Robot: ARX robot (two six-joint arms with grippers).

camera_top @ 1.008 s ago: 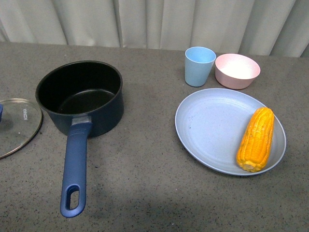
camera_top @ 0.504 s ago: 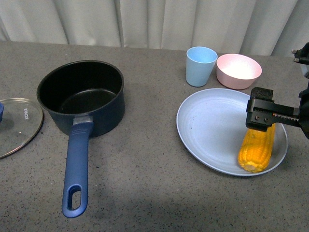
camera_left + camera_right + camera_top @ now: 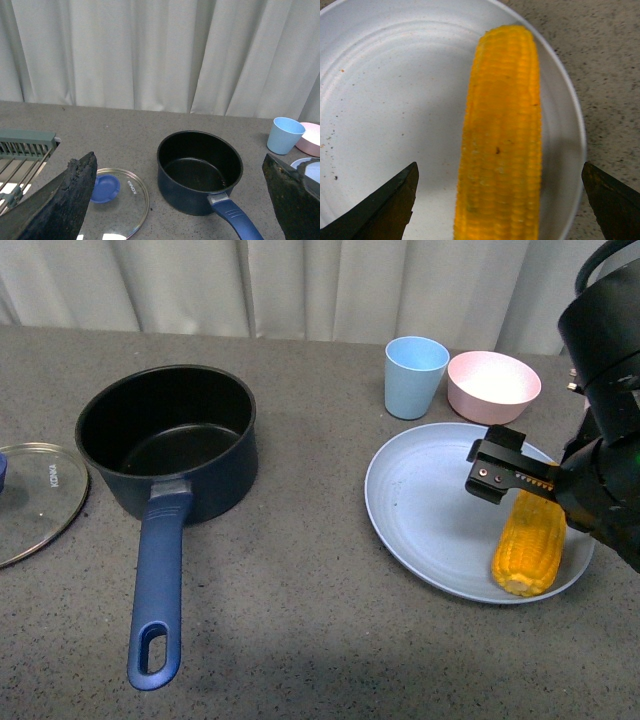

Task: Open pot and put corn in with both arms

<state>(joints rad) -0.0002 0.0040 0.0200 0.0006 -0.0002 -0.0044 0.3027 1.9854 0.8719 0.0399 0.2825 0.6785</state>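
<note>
Front view: the round navy pot [image 3: 165, 440] is sitting open, glass lid [image 3: 40, 495] lying beside it, while the knobbly yellow corn [image 3: 530, 540] is waiting ungrasped on a smooth blue plate [image 3: 430, 500], well apart from the pot. Left wrist view: the left gripper [image 3: 175, 200] is hovering near the pot, fingers wide apart. Right wrist view: the right gripper [image 3: 500, 200] is hanging over the corn, fingers apart.

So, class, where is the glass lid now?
In the front view the glass lid lies flat at the far left, beside the open pot.
</note>
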